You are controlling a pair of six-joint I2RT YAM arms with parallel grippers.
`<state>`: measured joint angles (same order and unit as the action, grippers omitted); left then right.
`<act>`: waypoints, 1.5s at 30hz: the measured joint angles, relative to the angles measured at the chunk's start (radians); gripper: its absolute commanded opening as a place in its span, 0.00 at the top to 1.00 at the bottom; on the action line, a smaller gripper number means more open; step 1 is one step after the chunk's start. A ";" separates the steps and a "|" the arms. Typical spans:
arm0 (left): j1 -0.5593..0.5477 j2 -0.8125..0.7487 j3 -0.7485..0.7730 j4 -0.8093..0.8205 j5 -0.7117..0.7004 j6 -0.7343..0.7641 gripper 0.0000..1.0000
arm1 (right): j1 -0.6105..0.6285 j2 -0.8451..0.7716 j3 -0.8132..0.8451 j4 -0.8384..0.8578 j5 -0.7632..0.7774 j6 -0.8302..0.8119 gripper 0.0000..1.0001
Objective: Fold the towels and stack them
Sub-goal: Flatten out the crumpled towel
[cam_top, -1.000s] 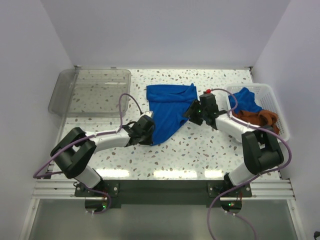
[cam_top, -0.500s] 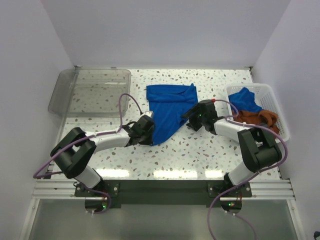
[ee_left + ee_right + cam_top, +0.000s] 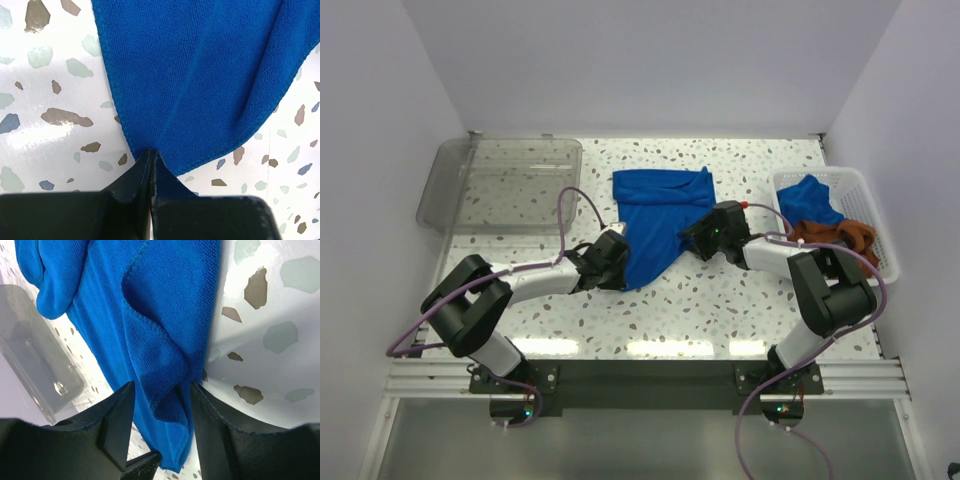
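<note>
A blue towel lies spread and rumpled on the speckled table at mid-back. My left gripper is shut on the towel's near corner; in the left wrist view the cloth fans out from the closed tips. My right gripper is open at the towel's right edge; in the right wrist view a fold of the towel lies between its spread fingers, not pinched.
A white basket at the right holds another blue towel and a rust-brown towel. A clear plastic bin sits at the back left; it also shows in the right wrist view.
My right gripper has moved slightly left and down at the towel's right edge. The left gripper has stayed shut on the near corner.
</note>
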<state>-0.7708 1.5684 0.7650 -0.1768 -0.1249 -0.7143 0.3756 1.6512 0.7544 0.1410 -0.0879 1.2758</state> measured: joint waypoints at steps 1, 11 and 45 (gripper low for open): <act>0.000 0.000 0.000 0.000 0.000 0.000 1.00 | 0.000 0.000 0.000 0.000 0.000 0.000 0.52; 0.000 -0.004 -0.005 0.001 0.000 0.000 1.00 | 0.000 0.000 0.008 0.000 0.020 0.004 0.67; -0.007 -0.029 -0.011 -0.067 0.070 -0.001 1.00 | 0.004 -0.489 -0.137 -0.713 0.251 -0.392 0.97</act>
<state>-0.7780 1.5394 0.7544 -0.2436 -0.0551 -0.7151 0.3798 1.1622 0.6170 -0.5724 0.1631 0.8837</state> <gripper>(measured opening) 0.015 0.013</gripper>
